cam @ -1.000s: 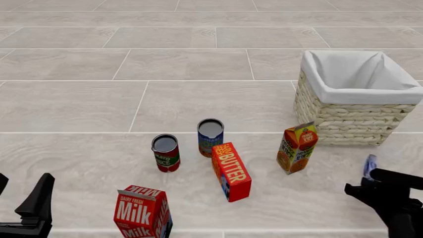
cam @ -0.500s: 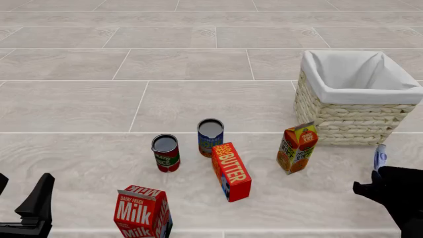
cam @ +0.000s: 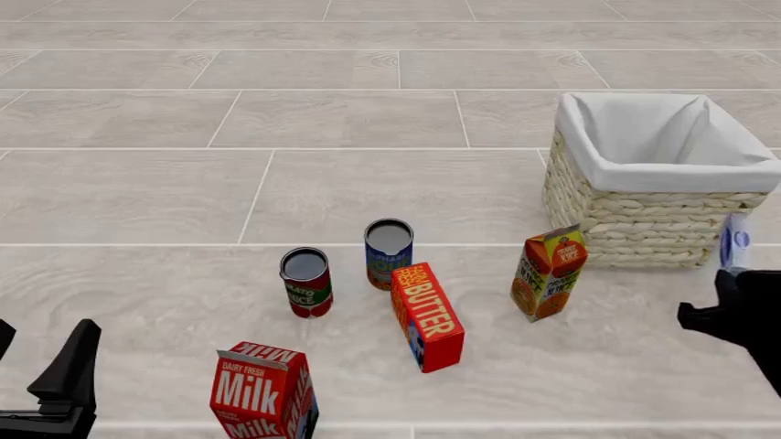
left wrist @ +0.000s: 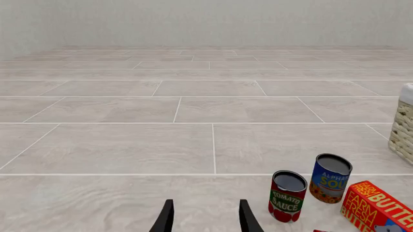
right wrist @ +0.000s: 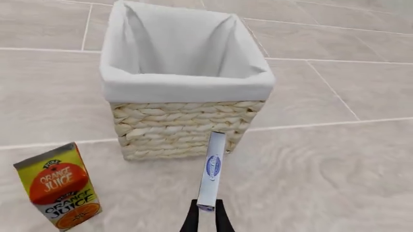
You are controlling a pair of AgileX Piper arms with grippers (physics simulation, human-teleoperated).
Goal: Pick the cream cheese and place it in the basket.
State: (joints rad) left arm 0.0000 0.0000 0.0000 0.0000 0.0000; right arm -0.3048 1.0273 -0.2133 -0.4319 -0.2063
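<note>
Step in hand: carrying. The right gripper (right wrist: 206,212) has its jaws pinching the cream cheese (right wrist: 212,169) by its near end. The thin box stands on edge, clear of the table (cam: 366,174), just near-right of the basket (cam: 659,197) and not yet over it.

The left gripper (left wrist: 205,217) sits idle at the near-left corner, jaws spread, holding nothing.

Next move, as judged: lift the box above the white-lined rim, carry it far and slightly left until it stands over the opening, then release. The box appears to sit below rim height, so striking the wicker wall is the risk.

View comparison: the right wrist view shows the grip itself and the basket's empty lining, with the orange juice carton (right wrist: 59,186) to one side. The front view shows only a sliver of the cream cheese (cam: 733,242) at the right edge above the dark arm, but gives the full layout: milk carton (cam: 265,391), Butter box (cam: 427,315), two cans (cam: 305,282).
</note>
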